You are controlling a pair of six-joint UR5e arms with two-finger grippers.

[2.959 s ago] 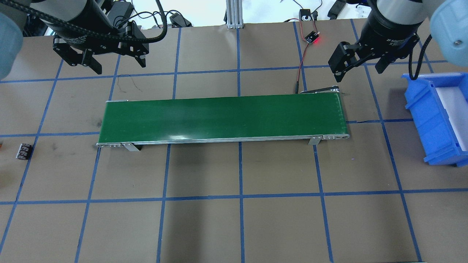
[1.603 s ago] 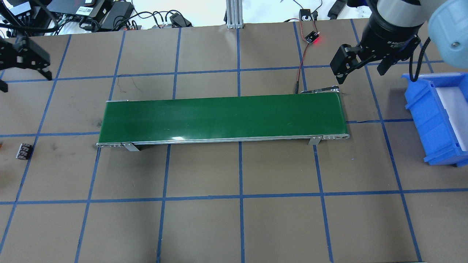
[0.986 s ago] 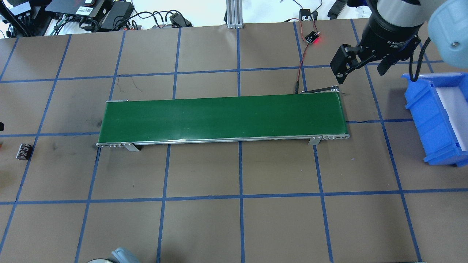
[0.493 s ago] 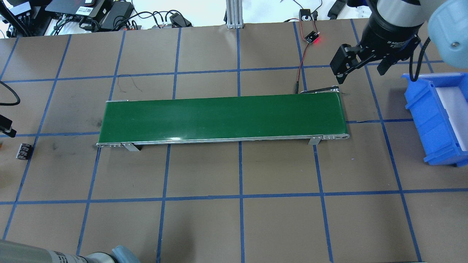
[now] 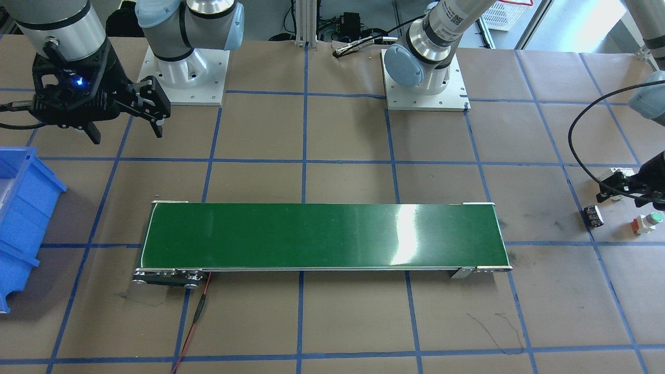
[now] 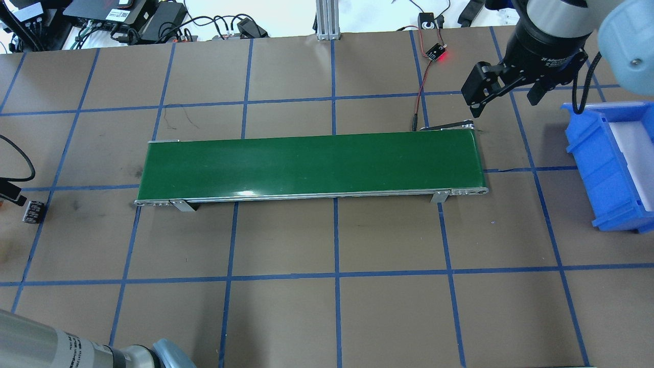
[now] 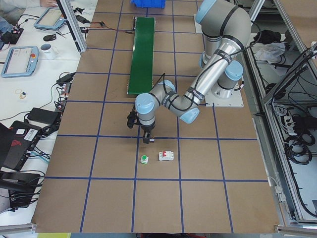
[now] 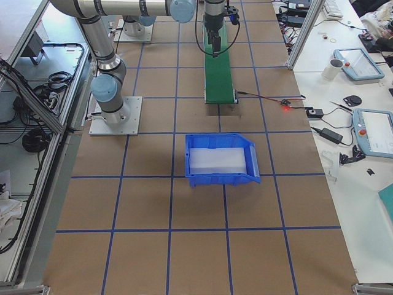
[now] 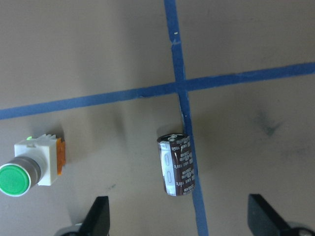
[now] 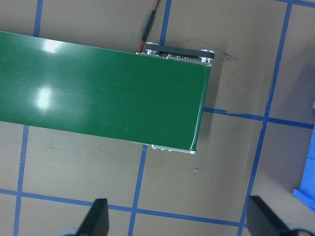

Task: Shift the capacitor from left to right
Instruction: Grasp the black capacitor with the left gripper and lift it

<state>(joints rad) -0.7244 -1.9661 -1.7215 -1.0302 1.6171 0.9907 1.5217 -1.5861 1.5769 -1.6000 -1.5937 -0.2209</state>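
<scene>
left gripper (image 9: 180, 216): only two fingertips (image 9: 100, 214) are shown at the wrist view's lower edge; overhead, it is cut off at the bench's left end.
blue bin (image 6: 608, 163): clipped by the picture edge at the bench's right end.
capacitor (image 9: 177, 165) print: too small to be read.
breaker (image 5: 622, 170): largely covered by the left gripper.

Capacitor (image 9: 177, 165): small dark cylinder, printed sleeve with a pale stripe down one side. Lay on its side on the brown surface (image 9: 256, 147), ungripped, long side against a blue tape line (image 9: 178, 73), just below the tape crossing.
</scene>
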